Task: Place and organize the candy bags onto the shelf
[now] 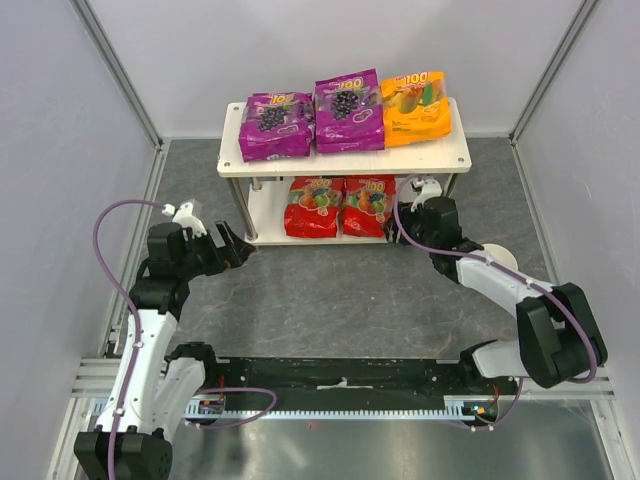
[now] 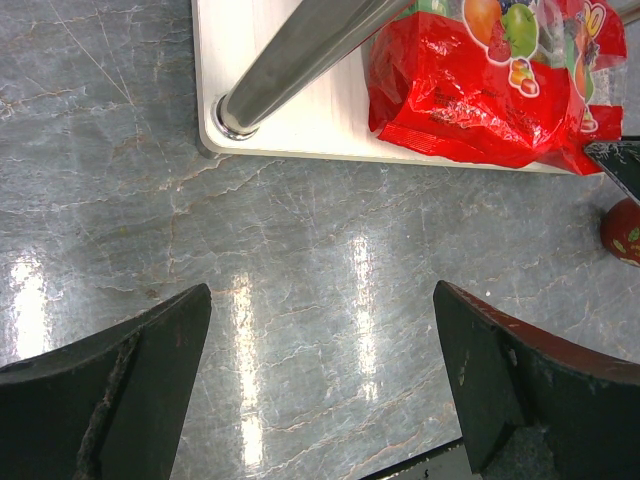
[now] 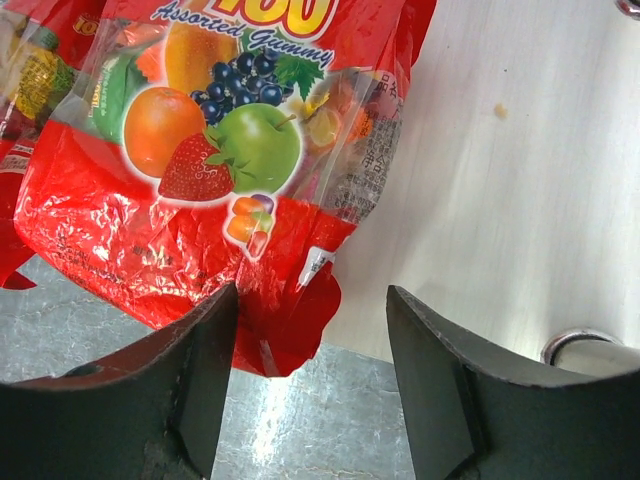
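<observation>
The shelf (image 1: 330, 162) stands at the back of the floor. Two purple candy bags (image 1: 276, 126) (image 1: 349, 110) and an orange-yellow one (image 1: 415, 108) lie on its top board. Two red bags (image 1: 314, 207) (image 1: 368, 205) lie side by side on the lower board (image 3: 500, 200). My right gripper (image 1: 400, 225) is open at the right red bag (image 3: 200, 150). That bag's front corner overhangs the board edge between the jaws, close to the left finger (image 3: 200, 370). My left gripper (image 2: 322, 290) is open over bare floor, by the shelf's front left corner (image 2: 300, 50), left of the left red bag (image 2: 450, 90).
Grey walls with metal frame rails close the cell on the left, right and back. A metal post foot (image 3: 585, 345) stands on the lower board just right of my right gripper. The marbled grey floor (image 1: 330, 300) stretches between the shelf and the arm bases.
</observation>
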`<state>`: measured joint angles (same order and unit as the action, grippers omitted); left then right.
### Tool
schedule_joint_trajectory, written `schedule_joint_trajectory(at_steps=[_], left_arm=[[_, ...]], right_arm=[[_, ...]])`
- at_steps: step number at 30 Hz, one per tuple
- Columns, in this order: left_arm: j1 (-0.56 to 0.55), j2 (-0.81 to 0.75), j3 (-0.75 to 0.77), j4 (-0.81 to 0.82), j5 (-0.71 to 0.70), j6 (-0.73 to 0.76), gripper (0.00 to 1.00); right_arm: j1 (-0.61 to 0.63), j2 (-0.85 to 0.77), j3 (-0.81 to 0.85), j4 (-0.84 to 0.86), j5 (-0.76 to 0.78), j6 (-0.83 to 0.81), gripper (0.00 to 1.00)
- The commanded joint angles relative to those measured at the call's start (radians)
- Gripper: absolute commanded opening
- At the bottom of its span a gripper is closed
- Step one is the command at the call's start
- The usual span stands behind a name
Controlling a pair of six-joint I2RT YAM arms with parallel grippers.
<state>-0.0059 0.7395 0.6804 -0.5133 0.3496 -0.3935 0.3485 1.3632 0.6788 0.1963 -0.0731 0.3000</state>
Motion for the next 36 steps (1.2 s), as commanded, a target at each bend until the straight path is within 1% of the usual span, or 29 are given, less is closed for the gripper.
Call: schedule_joint_trajectory(at_steps=[1, 14, 23, 27, 34, 36], left_arm=[[0.004, -0.009, 0.002, 0.042, 0.023, -0.022, 0.99], [0.003, -0.017, 0.002, 0.042, 0.023, -0.021, 0.99], [0.004, -0.019, 0.004, 0.042, 0.023, -0.022, 0.99], [0.004, -0.019, 0.004, 0.042, 0.023, -0.022, 0.99], [0.004, -0.020, 0.004, 0.042, 0.026, -0.022, 0.99], [0.004, -0.022, 0.004, 0.041, 0.026, -0.021, 0.99]], right_arm=[[-0.008, -0.056, -0.015, 0.005, 0.029, 0.022, 0.68], [-0.008, -0.104, -0.024, -0.032, 0.064, 0.025, 0.75], [-0.009, -0.228, -0.058, -0.073, 0.114, 0.053, 0.82], [-0.008, -0.288, -0.088, -0.074, 0.089, 0.103, 0.82], [-0.006, -0.346, -0.134, -0.060, 0.007, 0.189, 0.81], [-0.006, -0.383, -0.148, -0.080, -0.010, 0.205, 0.82]])
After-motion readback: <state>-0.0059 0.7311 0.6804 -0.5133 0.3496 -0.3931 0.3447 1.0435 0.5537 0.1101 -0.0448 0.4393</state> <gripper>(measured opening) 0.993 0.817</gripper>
